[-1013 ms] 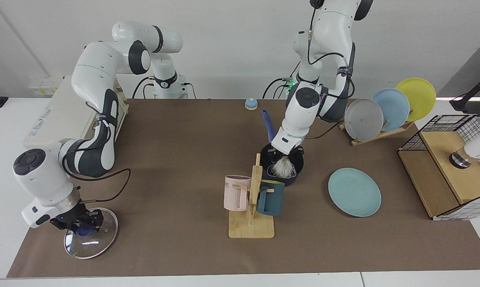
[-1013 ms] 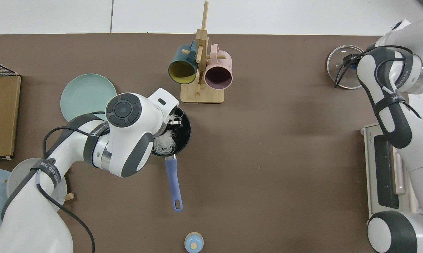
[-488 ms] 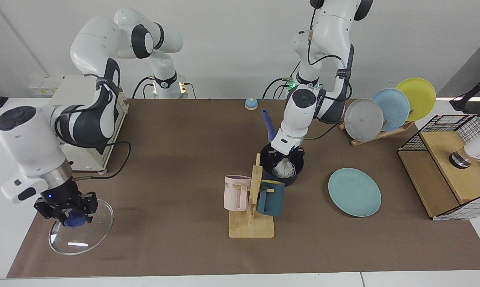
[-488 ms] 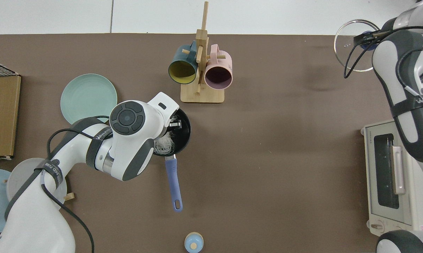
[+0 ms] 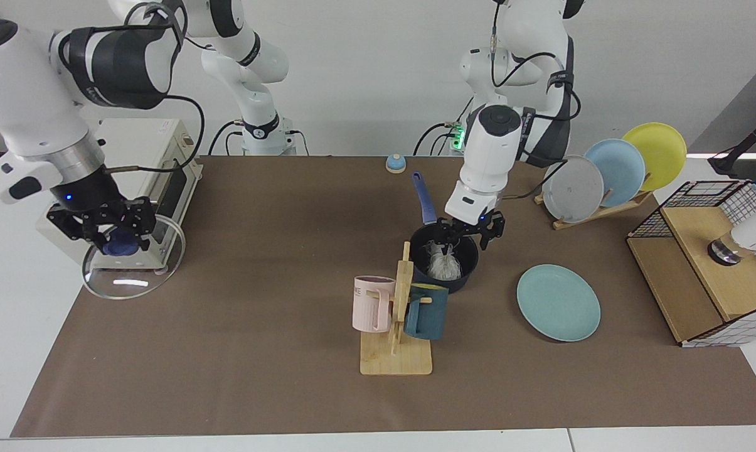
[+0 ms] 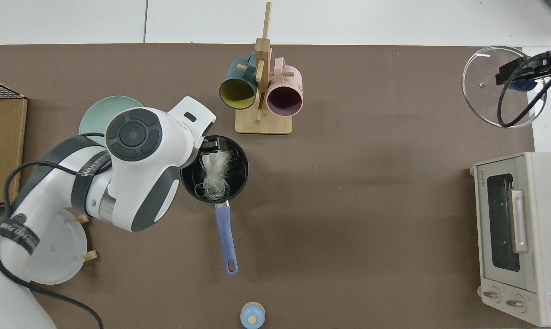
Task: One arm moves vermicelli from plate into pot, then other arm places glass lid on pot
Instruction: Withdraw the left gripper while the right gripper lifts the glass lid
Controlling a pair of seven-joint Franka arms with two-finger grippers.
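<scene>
The vermicelli (image 5: 444,266) (image 6: 213,176) lies inside the dark pot (image 5: 460,282) (image 6: 240,170), a few strands trailing upward. The pot's blue handle (image 5: 424,198) (image 6: 225,237) points toward the arms' bases. My left gripper (image 5: 464,237) (image 6: 210,146) hovers open just above the pot's rim, holding nothing. My right gripper (image 5: 115,233) (image 6: 524,75) is shut on the blue knob of the glass lid (image 5: 136,273) (image 6: 488,91), which hangs level in the air over the mat's edge by the toaster oven. The teal plate (image 5: 558,302) (image 6: 94,116) lies bare beside the pot, partly hidden by the left arm in the top view.
A wooden mug rack (image 5: 395,361) (image 6: 262,124) with a pink and a dark teal mug stands right in front of the pot. A toaster oven (image 5: 170,163) (image 6: 517,233) is behind the lid. A rack of plates (image 5: 610,172), a wire-sided box (image 5: 704,263) and a small blue-topped object (image 5: 395,163) are nearby.
My right gripper lifted the lid off the mat and carried it up toward the toaster. My left gripper rose out of the pot and opened, leaving the vermicelli inside.
</scene>
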